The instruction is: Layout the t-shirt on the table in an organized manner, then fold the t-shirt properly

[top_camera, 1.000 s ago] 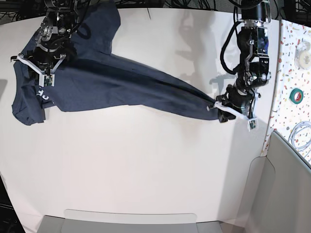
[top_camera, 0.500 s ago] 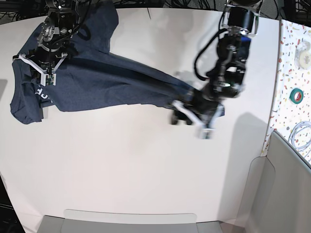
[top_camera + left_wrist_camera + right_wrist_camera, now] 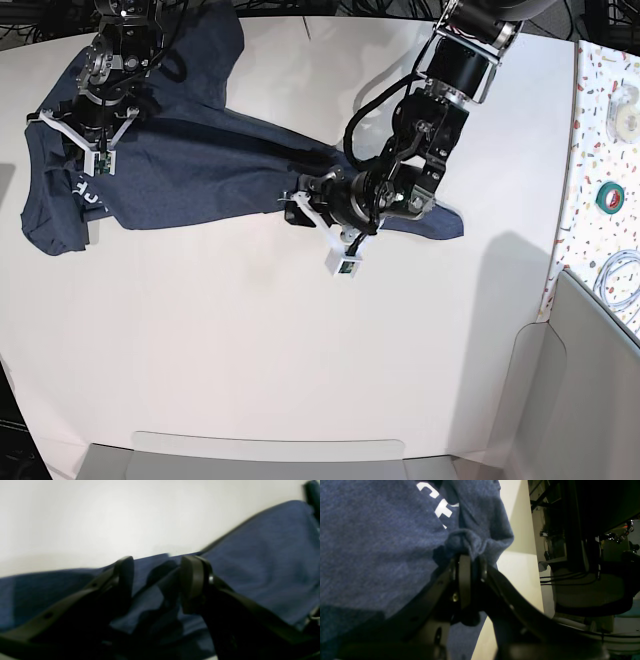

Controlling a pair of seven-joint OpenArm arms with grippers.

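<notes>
The dark navy t-shirt lies bunched and stretched across the far part of the off-white table, from the far left corner to a loose end at the middle right. White lettering shows near its left edge. My right gripper is at the far left, shut on a bunch of shirt fabric. My left gripper is open over the shirt's lower edge near the table's middle. In the left wrist view its fingers stand apart above the cloth.
A narrow speckled surface runs along the right side, with a green tape roll, a white roll and a coiled cable. A grey panel lies at the front edge. Dark equipment shows beyond the table edge.
My left gripper has let go of the shirt's right end, which now lies on the table, and the arm has swung left to the shirt's middle. The right gripper has held still.
</notes>
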